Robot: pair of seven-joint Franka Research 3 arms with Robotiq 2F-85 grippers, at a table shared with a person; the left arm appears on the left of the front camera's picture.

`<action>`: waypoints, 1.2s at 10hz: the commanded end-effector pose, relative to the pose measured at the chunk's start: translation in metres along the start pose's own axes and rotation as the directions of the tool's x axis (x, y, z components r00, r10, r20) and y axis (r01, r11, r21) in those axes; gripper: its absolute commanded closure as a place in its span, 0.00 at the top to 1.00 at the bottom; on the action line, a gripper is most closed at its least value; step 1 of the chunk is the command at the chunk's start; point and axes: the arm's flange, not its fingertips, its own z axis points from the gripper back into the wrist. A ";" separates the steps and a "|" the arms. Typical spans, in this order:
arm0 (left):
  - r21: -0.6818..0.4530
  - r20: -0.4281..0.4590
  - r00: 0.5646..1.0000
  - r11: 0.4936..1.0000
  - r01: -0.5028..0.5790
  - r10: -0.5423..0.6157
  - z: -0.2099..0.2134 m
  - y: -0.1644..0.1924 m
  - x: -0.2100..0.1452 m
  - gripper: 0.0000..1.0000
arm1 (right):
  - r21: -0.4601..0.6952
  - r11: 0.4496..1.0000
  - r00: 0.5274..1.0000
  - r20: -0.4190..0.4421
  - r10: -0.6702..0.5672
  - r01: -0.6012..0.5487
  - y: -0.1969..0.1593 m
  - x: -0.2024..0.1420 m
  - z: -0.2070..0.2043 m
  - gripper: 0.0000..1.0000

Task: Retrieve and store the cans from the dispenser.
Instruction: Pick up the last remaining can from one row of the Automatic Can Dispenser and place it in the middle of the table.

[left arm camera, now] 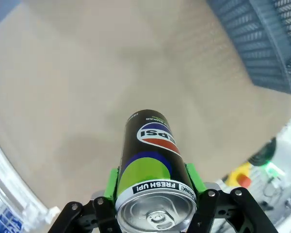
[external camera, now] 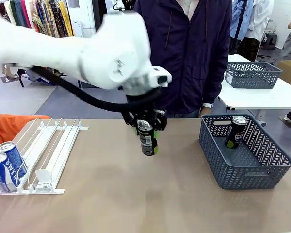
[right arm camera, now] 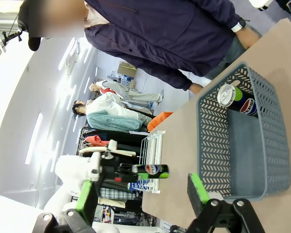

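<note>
Standing in the dark grey plastic lattice basket [external camera: 242, 175] is one black can [external camera: 236, 131]; two blue cans [external camera: 2, 175] occupy the white rail dispenser [external camera: 53, 145]; left gripper [external camera: 147, 132] grasps another black can [external camera: 148, 144]; right gripper [right arm camera: 140, 187] gapes, released.

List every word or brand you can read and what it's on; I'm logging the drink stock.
"FRESH UP!": white band on the black can held by the left fingers.
"EPSI": logo on that same can, its first letter out of sight.
"SWEA": blue can in the rack.
The other can in the basket: print too small to read.
</note>
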 end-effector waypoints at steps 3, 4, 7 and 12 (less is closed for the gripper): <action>0.106 -0.012 0.998 0.993 0.060 -0.059 -0.045 -0.027 0.019 0.00 | 0.019 1.000 1.000 0.011 0.022 -0.022 0.001 0.002 -0.001 1.00; 0.084 -0.030 0.997 0.994 0.073 -0.070 -0.052 -0.027 0.019 0.00 | 0.019 1.000 1.000 0.011 0.022 -0.022 0.001 0.002 -0.001 1.00; 0.070 -0.063 0.996 0.996 0.060 -0.056 -0.073 -0.021 0.015 0.00 | 0.019 1.000 1.000 0.011 0.022 -0.022 0.001 0.002 -0.001 1.00; 0.060 -0.074 0.997 0.997 0.042 -0.038 -0.079 -0.014 0.015 1.00 | 0.019 1.000 1.000 0.011 0.022 -0.022 0.001 0.002 -0.001 1.00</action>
